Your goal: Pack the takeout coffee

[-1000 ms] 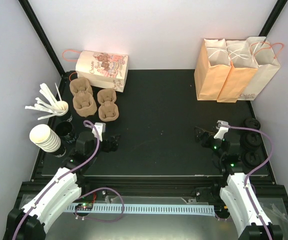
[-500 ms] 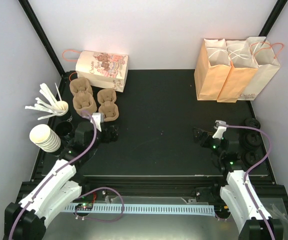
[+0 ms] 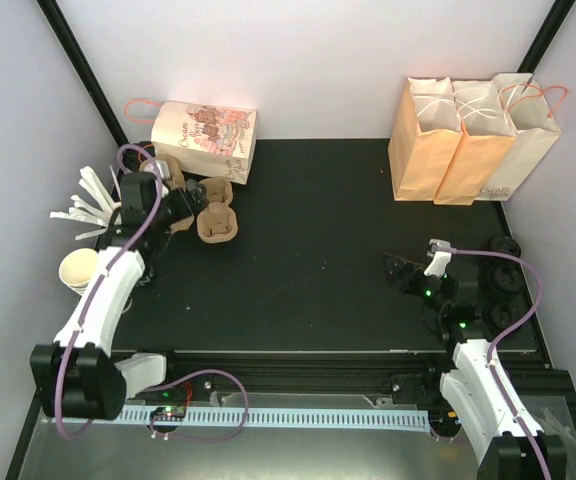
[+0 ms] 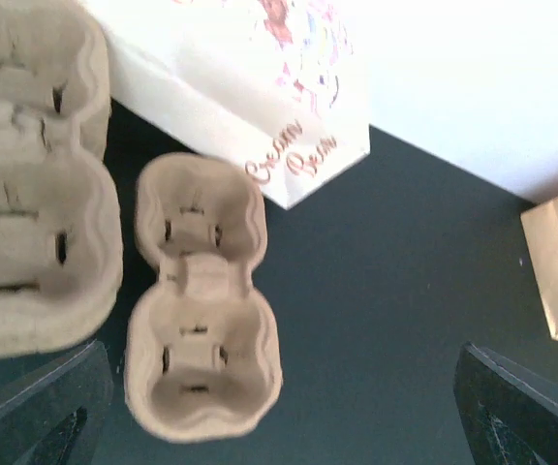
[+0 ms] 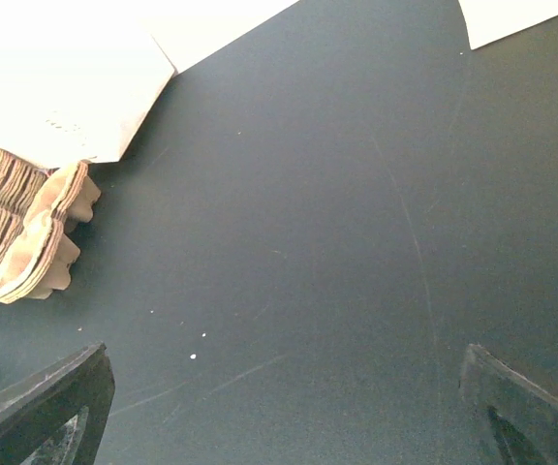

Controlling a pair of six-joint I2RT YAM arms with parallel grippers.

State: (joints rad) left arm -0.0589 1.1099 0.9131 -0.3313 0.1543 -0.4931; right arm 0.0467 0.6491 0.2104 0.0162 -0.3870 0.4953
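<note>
The left tool [image 4: 281,387] is held wide open over a cup carrier [image 4: 201,300], the right tool [image 5: 284,387] wide open over the counter [image 5: 308,242].

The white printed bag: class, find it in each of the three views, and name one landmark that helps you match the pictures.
Top external: the bag lies on its side at the far left, near the back.
Left wrist: bag at top centre, with its print showing.
Right wrist: bag at top left, washed out.
Shared landmark: the cup carriers beside it, seen in all three views.
</note>
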